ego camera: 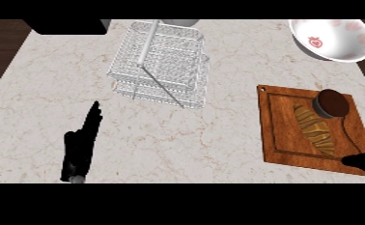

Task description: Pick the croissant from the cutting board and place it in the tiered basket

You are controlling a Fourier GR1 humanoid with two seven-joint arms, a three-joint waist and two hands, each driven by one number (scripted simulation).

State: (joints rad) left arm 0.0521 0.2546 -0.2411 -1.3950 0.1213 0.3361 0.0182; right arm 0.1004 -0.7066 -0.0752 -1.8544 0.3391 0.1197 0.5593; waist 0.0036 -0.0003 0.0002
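My left hand (80,144) rests low on the marble counter (214,137) with fingers straight and pressed together, the wire tiered basket (160,64) beyond it, while my right hand (354,161), fingers indiscernible, shows just beside the croissant (315,128) lying on the cutting board (281,132).

Bowl (333,38) and right hand (354,161) cut off by the right edge (hand's grasp indiscernible).

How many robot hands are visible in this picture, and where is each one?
2. The left hand is over the counter at lower left, fingers straight. The right hand shows only partly at the right edge, over the cutting board; most of it is hidden.
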